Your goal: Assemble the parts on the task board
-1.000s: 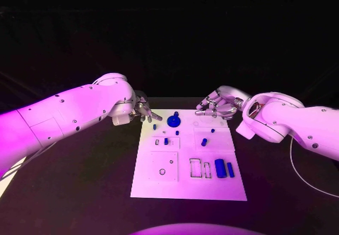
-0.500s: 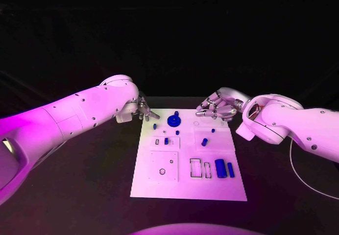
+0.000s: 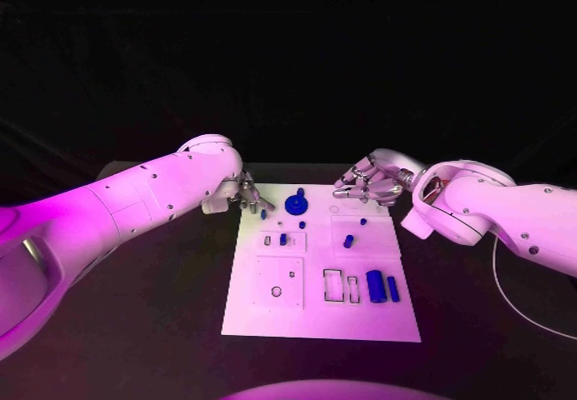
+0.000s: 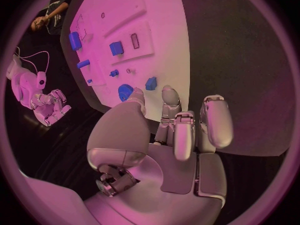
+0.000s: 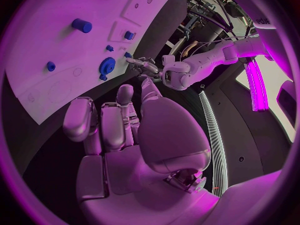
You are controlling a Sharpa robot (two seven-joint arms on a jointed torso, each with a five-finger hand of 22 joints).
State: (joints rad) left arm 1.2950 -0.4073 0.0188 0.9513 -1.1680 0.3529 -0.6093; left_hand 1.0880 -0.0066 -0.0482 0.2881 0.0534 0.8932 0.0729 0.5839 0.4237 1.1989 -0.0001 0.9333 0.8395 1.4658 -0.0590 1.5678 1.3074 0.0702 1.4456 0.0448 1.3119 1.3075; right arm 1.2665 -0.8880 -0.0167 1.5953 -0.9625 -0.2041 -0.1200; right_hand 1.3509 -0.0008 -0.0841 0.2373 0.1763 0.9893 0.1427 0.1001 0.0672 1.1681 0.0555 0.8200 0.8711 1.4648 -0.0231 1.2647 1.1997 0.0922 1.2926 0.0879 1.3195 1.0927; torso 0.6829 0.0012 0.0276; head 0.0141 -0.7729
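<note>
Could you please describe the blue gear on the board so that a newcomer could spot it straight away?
Start at the white task board in the middle of the black table and go to its far edge, between the two hands. The blue gear sits there, nearer the left hand. It is the only round, toothed disc; the other blue parts are small pegs or cylinders.

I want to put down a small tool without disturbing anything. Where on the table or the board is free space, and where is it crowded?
Free: the black table left of the task board, the table right of it, and the board's near edge strip. Crowded: the board's far end, where the blue gear and small parts sit between the left hand and the right hand.
</note>
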